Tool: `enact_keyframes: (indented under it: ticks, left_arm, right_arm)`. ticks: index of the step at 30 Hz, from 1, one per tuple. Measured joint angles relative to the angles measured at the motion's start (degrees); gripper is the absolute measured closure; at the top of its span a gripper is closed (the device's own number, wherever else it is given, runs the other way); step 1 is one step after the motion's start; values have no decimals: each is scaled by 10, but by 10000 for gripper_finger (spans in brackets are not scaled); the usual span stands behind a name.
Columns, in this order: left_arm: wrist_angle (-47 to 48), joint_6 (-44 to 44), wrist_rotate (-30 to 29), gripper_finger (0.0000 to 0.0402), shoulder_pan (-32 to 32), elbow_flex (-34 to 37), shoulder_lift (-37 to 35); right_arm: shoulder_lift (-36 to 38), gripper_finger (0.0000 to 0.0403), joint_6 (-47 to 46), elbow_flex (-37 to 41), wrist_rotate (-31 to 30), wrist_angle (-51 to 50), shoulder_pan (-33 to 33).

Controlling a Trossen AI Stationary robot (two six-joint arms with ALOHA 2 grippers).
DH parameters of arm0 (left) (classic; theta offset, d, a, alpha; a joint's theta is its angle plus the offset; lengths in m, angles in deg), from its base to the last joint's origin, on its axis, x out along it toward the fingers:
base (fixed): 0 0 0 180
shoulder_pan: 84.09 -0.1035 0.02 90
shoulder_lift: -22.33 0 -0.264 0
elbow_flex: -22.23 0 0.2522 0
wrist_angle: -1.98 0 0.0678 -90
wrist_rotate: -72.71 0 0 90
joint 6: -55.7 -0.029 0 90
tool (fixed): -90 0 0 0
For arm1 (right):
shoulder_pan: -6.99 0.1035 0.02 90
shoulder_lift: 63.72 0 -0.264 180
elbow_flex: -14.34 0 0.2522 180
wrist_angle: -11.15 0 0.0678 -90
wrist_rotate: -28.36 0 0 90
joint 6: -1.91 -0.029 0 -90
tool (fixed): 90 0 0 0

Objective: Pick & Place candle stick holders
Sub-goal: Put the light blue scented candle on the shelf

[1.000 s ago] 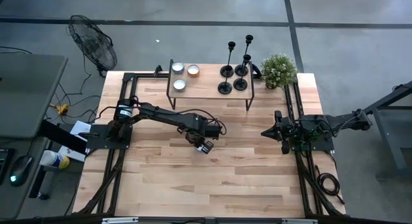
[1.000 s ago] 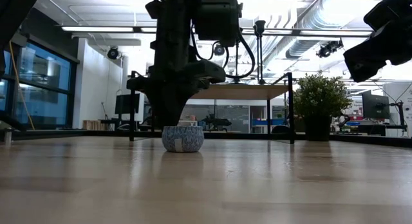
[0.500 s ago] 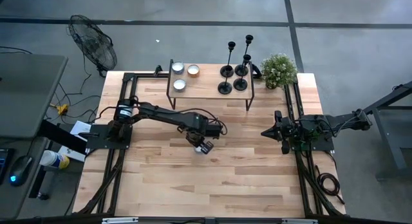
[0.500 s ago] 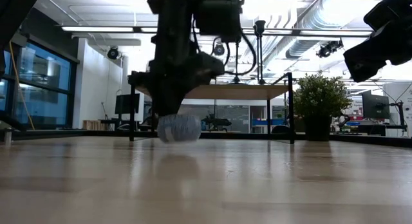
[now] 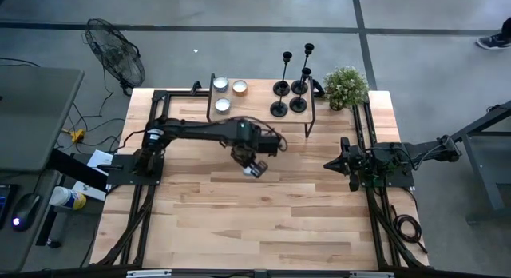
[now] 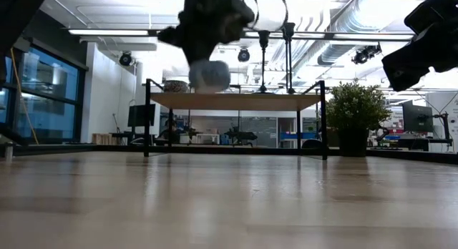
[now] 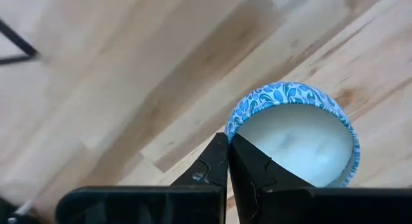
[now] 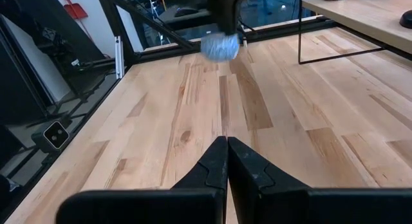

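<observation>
Several black candle stick holders (image 5: 291, 86) stand on their disc bases at the right end of a small raised shelf (image 5: 263, 112) at the table's far side; they also show beyond the shelf top in the low view (image 6: 288, 59). My left gripper (image 5: 250, 165) points down over the table's middle, just in front of the shelf, shut on a small blue-patterned candle tin (image 7: 293, 137) with white wax. The tin hangs at about shelf height (image 6: 210, 75). My right gripper (image 5: 329, 164) waits shut at the table's right side, holding nothing. My left gripper pinches the tin's thin wall at its rim (image 7: 233, 124), one finger on the wax side and one outside. The fingers come from above, pointing down. The tin is lifted clear of the table, open top up, hanging to one side of the fingertips.
Three small round candles (image 5: 227, 93) sit at the shelf's left end. A potted plant (image 5: 346, 86) stands at the far right corner. Black frame rails (image 5: 152, 118) run along the table's left and right sides. Bare wood lies in front of the shelf (image 5: 263, 222).
My left gripper has risen from the table to about shelf height and drifted a little toward the far edge. The blue candle tin, resting on the table a second ago, has come up with it and now hangs clear.
</observation>
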Motion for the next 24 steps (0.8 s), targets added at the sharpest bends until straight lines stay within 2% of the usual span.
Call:
enact_keyframes:
  ticks: [5,10,20,24]
  left_arm:
    - [70,-7,-44,401,-24,-81,0]
    - [70,-35,-63,401,-58,-125,0]
    - [70,-159,-74,401,-126,-135,0]
    - [70,-244,-87,401,-147,-135,0]
  right_arm:
    - [0,402,0,0,0,0,0]
    - [0,402,-1,0,0,0,0]
    - [0,402,-1,0,0,0,0]
    - [0,402,-1,0,0,0,0]
